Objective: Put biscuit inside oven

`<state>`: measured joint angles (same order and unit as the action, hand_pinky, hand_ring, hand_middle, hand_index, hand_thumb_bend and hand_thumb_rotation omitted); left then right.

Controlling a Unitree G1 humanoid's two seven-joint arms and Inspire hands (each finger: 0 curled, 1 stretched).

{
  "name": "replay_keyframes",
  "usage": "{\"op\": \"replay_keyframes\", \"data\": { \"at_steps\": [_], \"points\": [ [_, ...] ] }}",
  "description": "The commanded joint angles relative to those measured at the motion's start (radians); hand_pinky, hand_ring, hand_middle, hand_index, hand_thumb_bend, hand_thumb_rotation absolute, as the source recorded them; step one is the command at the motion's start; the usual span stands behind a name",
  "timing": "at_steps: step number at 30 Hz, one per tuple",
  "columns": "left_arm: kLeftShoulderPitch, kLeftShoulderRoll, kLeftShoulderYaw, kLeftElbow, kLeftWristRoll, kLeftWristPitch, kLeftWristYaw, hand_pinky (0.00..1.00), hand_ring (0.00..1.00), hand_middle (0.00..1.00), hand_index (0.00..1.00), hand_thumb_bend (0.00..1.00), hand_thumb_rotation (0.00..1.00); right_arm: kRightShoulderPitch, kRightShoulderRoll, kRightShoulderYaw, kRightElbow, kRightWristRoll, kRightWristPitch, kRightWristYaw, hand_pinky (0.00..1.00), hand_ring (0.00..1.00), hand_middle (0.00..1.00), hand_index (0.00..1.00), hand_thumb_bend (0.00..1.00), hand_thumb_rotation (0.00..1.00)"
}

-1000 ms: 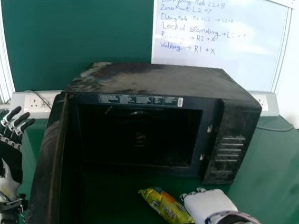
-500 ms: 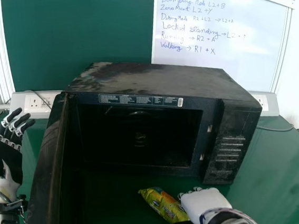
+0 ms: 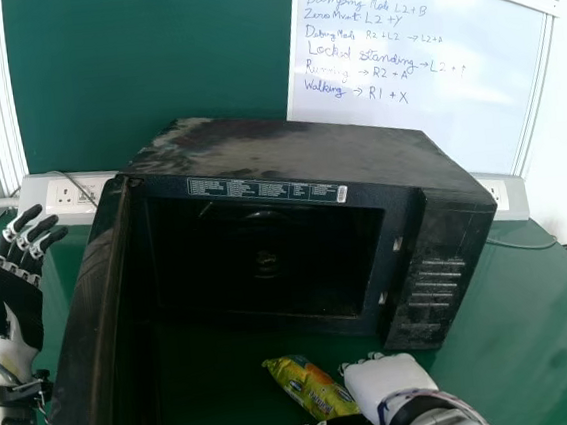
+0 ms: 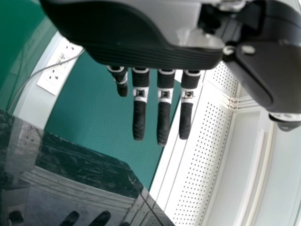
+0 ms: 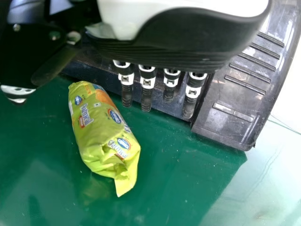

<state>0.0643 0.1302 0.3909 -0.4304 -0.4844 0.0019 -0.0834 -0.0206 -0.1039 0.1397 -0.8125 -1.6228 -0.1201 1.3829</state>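
My right hand (image 3: 388, 383) is low over the table beside the yellow-green biscuit packet (image 3: 310, 386), its thumb near the packet's close end. In the right wrist view the packet (image 5: 101, 132) lies on the table between the thumb and the fingers of my right hand (image 5: 146, 89), which are straight and not curled round it. The black oven (image 3: 268, 259) stands behind the packet with its door (image 3: 88, 322) swung wide at the left. My left hand (image 3: 10, 289) is raised left of the door, fingers extended; the left wrist view shows the same hand (image 4: 164, 103) open.
A green table (image 3: 526, 330) carries the oven. Wall sockets (image 3: 69, 196) and a cable are behind its left side, and a whiteboard (image 3: 401, 81) leans behind it. The oven's control side (image 5: 244, 84) is close to my right fingertips.
My right hand has shifted slightly left, and its thumb has moved a little up beside the packet's near end. The packet, oven and left hand look the same.
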Motion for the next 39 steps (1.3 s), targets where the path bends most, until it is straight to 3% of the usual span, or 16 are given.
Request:
{"op": "replay_keyframes", "data": {
  "at_steps": [1,25,39],
  "points": [
    [0.001,0.004,0.000,-0.011,-0.001,-0.001,0.000,0.67,0.65,0.66,0.70,0.65,0.62,-0.004,-0.020,0.009,0.012,0.012,-0.003,-0.024,0.87,0.92,0.94,0.93,1.00,0.40],
    [0.001,-0.004,-0.005,-0.044,-0.017,0.031,0.027,0.68,0.65,0.67,0.72,0.67,0.61,0.020,-0.081,0.065,0.079,-0.016,0.023,-0.123,0.89,0.92,0.93,0.93,1.00,0.40],
    [0.012,-0.009,-0.003,-0.045,-0.016,0.023,0.021,0.67,0.65,0.66,0.70,0.64,0.62,-0.005,-0.071,0.088,0.152,-0.041,0.076,-0.134,0.89,0.91,0.93,0.93,0.97,0.37]
  ]
}}
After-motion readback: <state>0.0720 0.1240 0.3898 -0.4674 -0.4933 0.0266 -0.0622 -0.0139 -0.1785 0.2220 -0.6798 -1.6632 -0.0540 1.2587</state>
